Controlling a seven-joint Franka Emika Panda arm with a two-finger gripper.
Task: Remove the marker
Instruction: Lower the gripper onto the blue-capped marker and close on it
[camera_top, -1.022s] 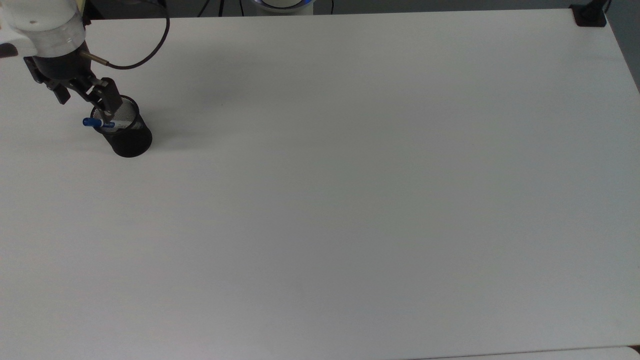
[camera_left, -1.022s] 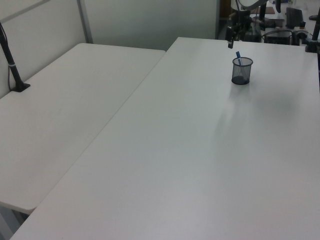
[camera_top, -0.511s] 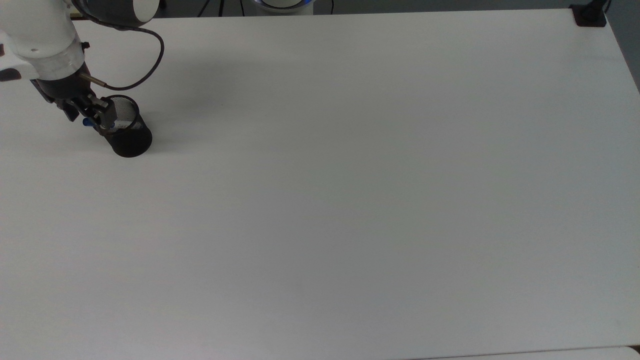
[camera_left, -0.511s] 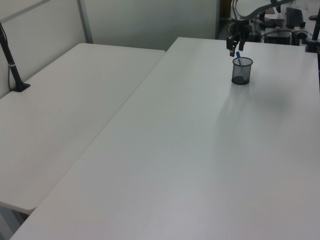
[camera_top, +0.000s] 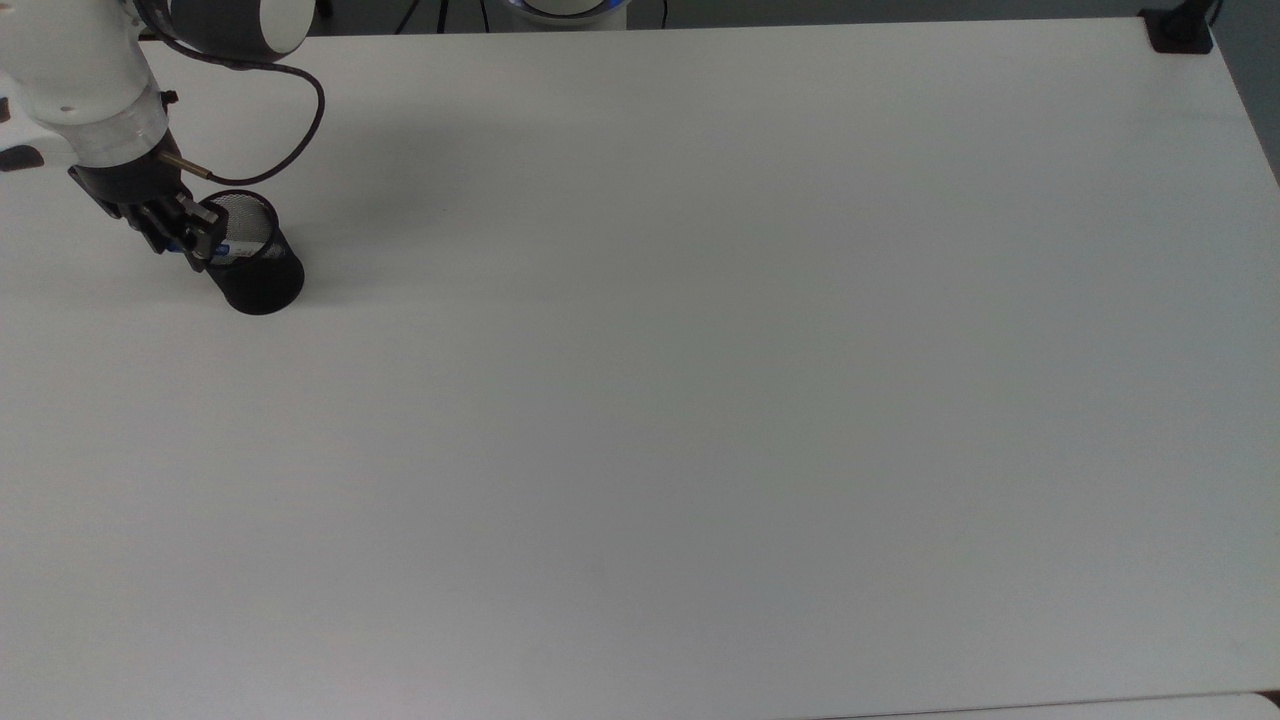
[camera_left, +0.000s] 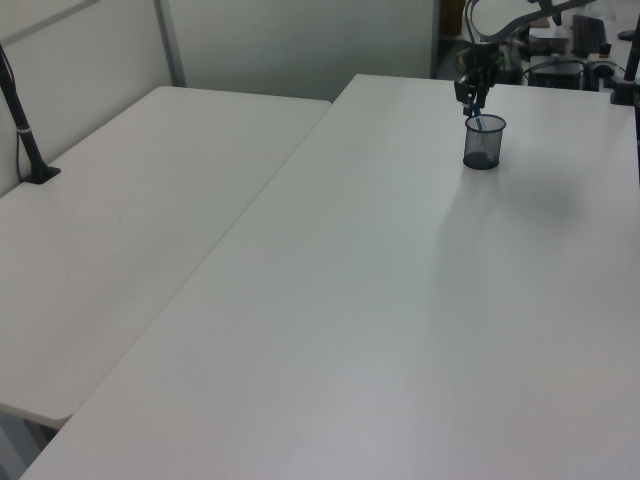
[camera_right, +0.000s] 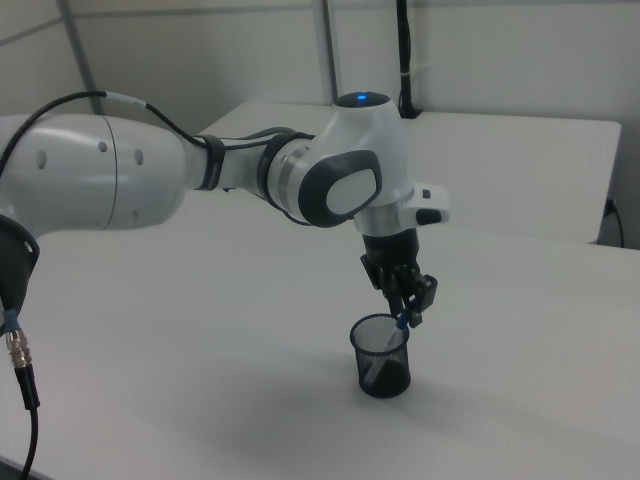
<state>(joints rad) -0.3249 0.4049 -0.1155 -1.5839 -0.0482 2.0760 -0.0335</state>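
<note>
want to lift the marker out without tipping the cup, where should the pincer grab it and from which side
Grip the blue capped end of the marker, the part standing above the rim of the black mesh cup. Come from above, since the cup's wall surrounds the rest of the barrel. The marker leans on the rim, so pulling along its tilt probably avoids dragging the cup.

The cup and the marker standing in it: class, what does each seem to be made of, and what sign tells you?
The cup looks like black wire mesh, probably metal with a matt finish: its wall shows light through. The marker looks like smooth plastic, a white barrel with a blue label; this is less sure, as the gripper covers its top.
</note>
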